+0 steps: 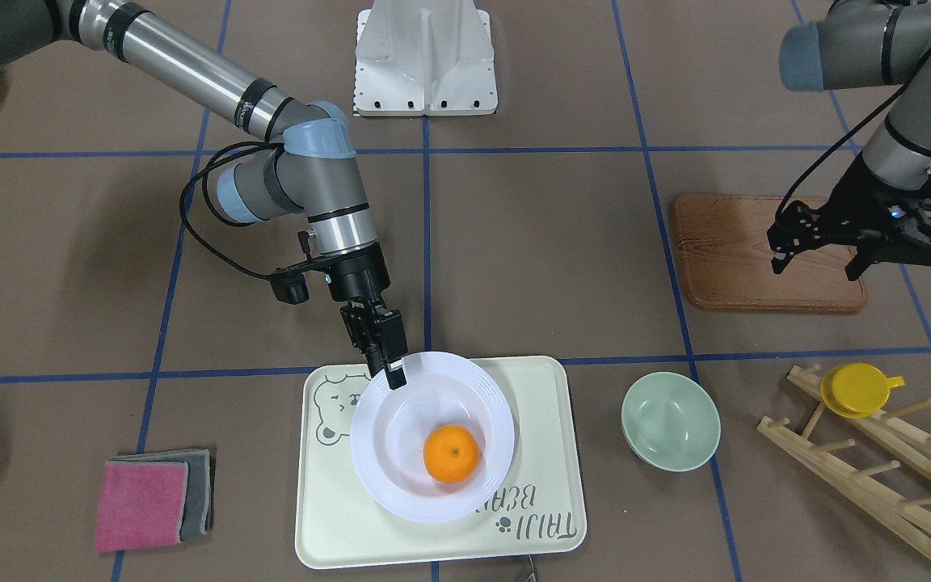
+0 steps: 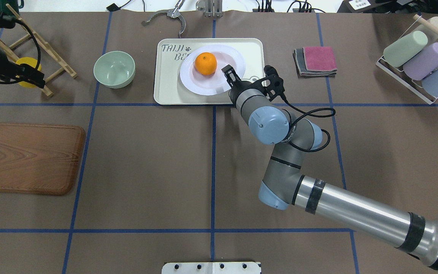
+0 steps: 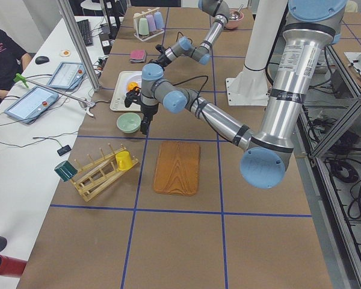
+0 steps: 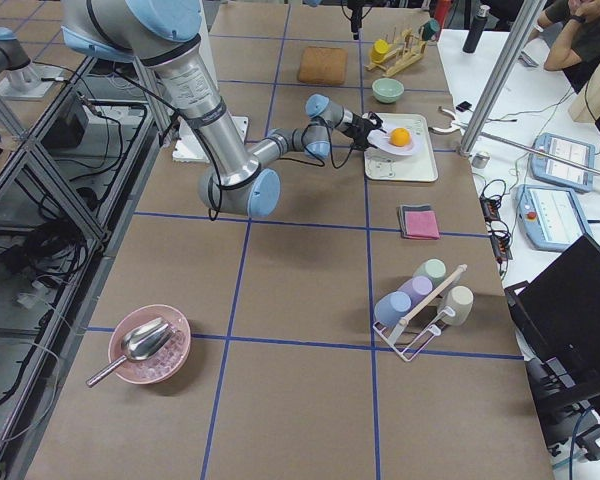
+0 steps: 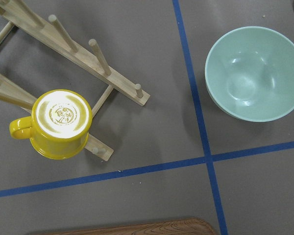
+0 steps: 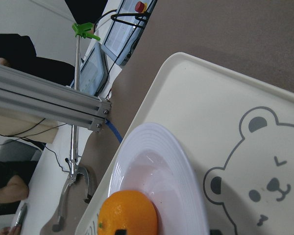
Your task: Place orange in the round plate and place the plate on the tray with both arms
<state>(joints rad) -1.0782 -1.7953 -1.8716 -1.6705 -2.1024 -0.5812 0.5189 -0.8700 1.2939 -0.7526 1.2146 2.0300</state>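
Orange [image 2: 205, 63] sits in the sunken middle of the white plate [image 2: 200, 86]. The plate lies on the cream tray [image 2: 165, 89], roughly in its middle, and overlaps some of the lettering.

Seen from overhead, the right gripper [image 2: 229, 74] is at the plate's 4 o'clock edge. Its fingers stand a little apart, one tip on either side of the rim; whether they touch the rim I cannot tell.

Near the tray at 9 o'clock is a pale-green bowl [image 2: 114, 69], and at 3 o'clock there are folded cloths [image 2: 316, 61].

Farther out at 9 o'clock the left gripper [image 1: 819, 265] hangs in the air with its fingers spread wide, holding nothing. Its wrist view looks down on a yellow cup [image 5: 59, 123], which sits upside down on a wooden rack [image 5: 103, 63].
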